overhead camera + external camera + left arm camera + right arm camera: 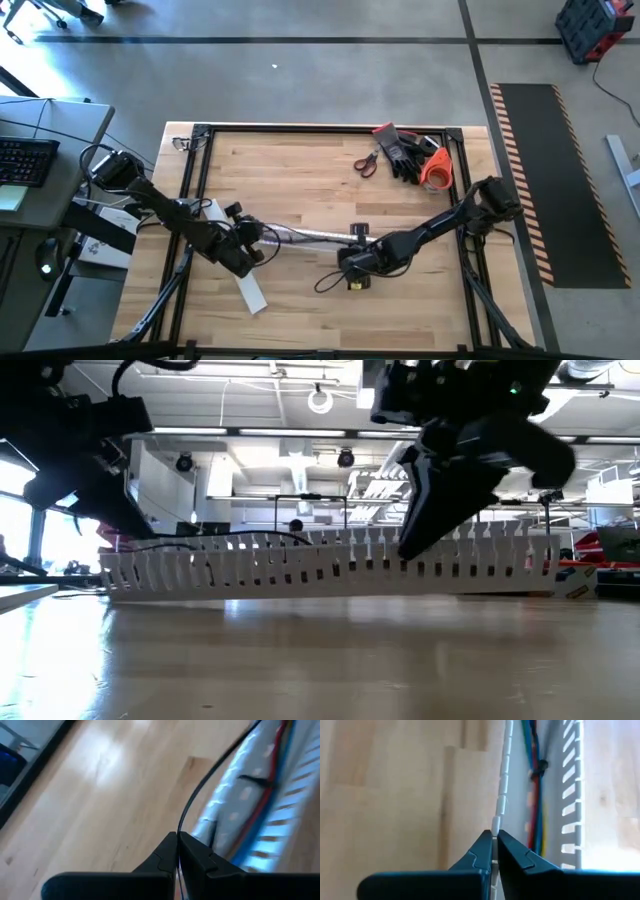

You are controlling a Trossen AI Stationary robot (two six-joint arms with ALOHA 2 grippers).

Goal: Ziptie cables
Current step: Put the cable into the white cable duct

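Seen from overhead at a wooden table point(300, 170): two dark arms converging on one white slotted channel point(310, 236) lying left to right across the middle of the frame.

Inside the channel, the cables point(536, 795), a bunch of thin red, blue, dark and greenish wires running along the channel's long axis. Exact wire count hard to tell; at least four colours visible. One dark tie apparently already wrapped around the bunch in the right wrist view, and a similar dark band in the left wrist view; same tie or a second one, impossible to say.

Left gripper point(178, 851) at the channel's left end, lower centre-left of the overhead frame, fingers pressed fully together on a single thin black wire point(200, 785) leading up out of the bunch. Right gripper point(494, 849) at the channel's right end, lower centre, likewise closed tight, pinching the edge of the channel's toothed wall rather than any cable.

Key relation for the next move: cables just beside the right gripper, across the wall within the channel, long axis pointing straight away from its fingertips. Both arms about equally near the bunch, one at each end.

Also on the table: one flat white strip point(247, 290) at lower left, one pair of red-handled scissors point(366, 162), dark gloves point(405, 152) and one orange tape roll point(437, 172) at upper right.
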